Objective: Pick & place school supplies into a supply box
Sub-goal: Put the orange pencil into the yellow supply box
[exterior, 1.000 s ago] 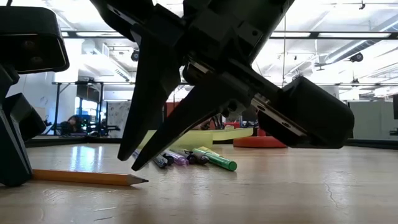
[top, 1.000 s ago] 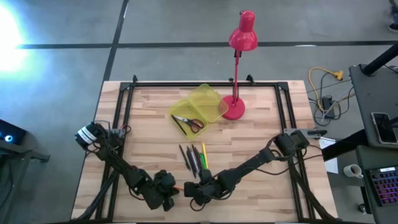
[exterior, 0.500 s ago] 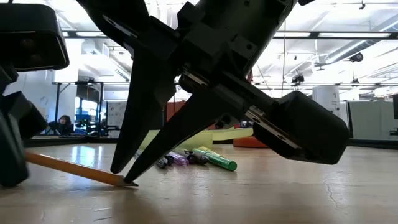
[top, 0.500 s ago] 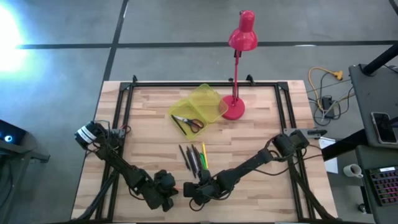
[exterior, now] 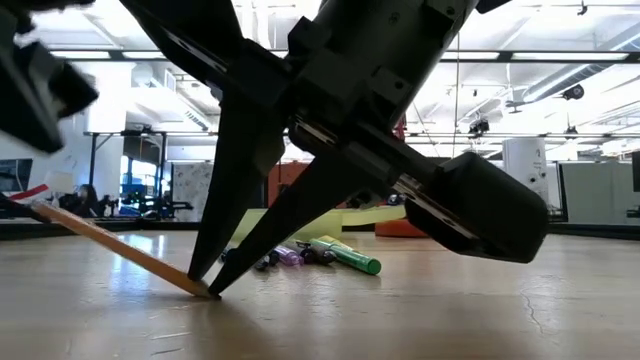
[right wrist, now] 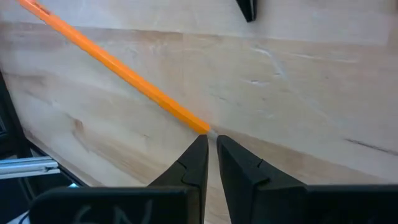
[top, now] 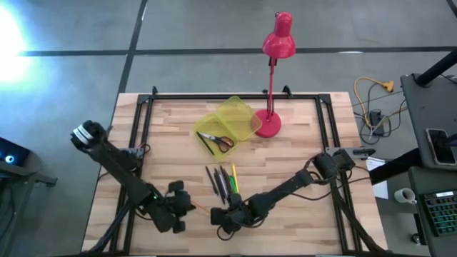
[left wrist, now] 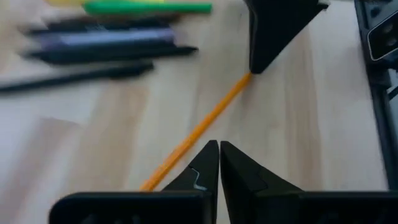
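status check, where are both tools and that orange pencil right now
Right tool shut on orange pencil tip at front edge. Left tool shut, holding nothing, by the pencil's other end. Supply box open, scissors inside. Path clear.

I can read no text, label, brand, number or sign anywhere from my station; the orange pencil (right wrist: 118, 68) shows a small dark mark near its far end, too blurred for me to make out
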{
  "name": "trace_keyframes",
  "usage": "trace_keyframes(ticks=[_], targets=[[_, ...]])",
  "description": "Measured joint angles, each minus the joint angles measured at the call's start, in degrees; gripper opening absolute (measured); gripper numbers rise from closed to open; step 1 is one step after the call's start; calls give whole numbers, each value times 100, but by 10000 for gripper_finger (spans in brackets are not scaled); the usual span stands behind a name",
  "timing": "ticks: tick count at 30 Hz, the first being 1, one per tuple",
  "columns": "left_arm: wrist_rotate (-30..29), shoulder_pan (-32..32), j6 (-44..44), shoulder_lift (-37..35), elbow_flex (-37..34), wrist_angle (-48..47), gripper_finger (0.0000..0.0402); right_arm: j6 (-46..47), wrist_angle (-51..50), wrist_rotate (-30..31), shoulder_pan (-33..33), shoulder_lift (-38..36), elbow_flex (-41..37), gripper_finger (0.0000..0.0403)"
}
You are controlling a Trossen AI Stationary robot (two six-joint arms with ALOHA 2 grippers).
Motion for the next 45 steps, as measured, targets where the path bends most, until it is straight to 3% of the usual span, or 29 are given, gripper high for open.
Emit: trace_keyframes(ticks=[7, 11, 15, 21, 25, 28, 33, 45], targets=[[-9, 82, 1405, -1053, -122, -874, 0, -66, -1, 5, -2, 0, -4, 34], [619, 260, 1862, -1356, -380, -917, 7, -100, -4, 2, -2, 2, -4, 34], [839, 353, 2069, -1315, -587, -927, 52, -129, -13, 2, -1, 2, -4, 34], [840, 381, 3218, -1099, -643, -973, 139, -152, -13, -5, 0, 4, -7, 34], [838, 623, 3479, -1085, -668, -963, 167, -152, -13, -7, 0, 4, -7, 34], [886, 890, 3511, -1085, -708, -970, 171, -149, -13, -9, 0, 7, -7, 34], [1594, 1223, 4064, -1085, -741, -941, 168, -150, -13, -11, 0, 9, -7, 34], [2058, 1286, 4406, -1085, -812, -698, 163, -124, -11, -16, 0, 9, -9, 34]])
